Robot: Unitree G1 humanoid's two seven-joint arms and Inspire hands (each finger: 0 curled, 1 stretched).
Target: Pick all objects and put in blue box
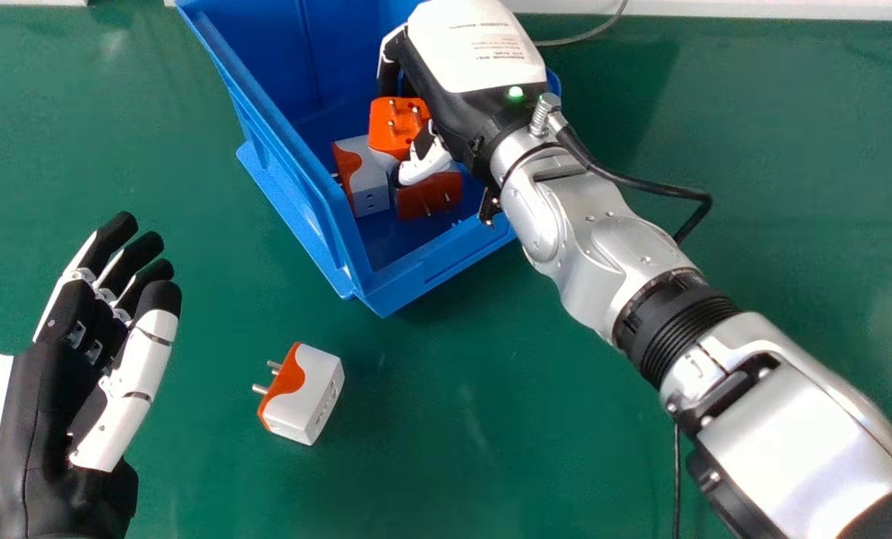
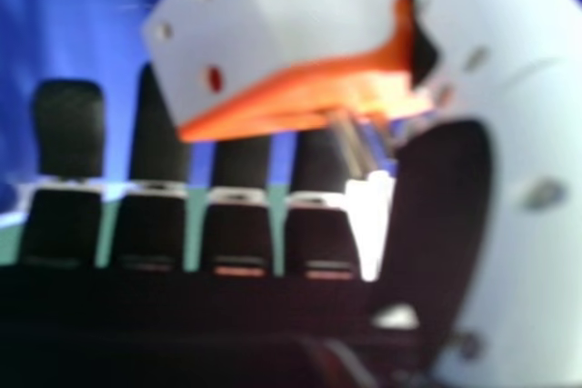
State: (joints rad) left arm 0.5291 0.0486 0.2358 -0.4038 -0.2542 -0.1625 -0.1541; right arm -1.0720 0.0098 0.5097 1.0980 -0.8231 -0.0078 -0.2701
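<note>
Surface [image 1: 491, 374]: plain green. Box [image 1: 296, 195]: solid blue. Adapter outside box [image 1: 315, 385]: white, orange end with curved colour boundary. Adapters in box: one bright orange [image 1: 386, 135], one white-and-orange [image 1: 370, 183], one darker red-orange [image 1: 442, 196]. Both hands: black and white. Right forearm [image 1: 805, 419]: silver.

This looks like a robotics lab or a workshop bench, though which of the two is hard to tell. A plain, scuffed green work surface [image 1: 491, 427] spreads under and around the blue box [image 1: 289, 187], an open plastic bin of the storeroom sort, with a white strip [image 1: 753, 9] beyond it. To the box's right is a silver robot arm [image 1: 611, 254] with an exposed black cable [image 1: 655, 187].
</note>
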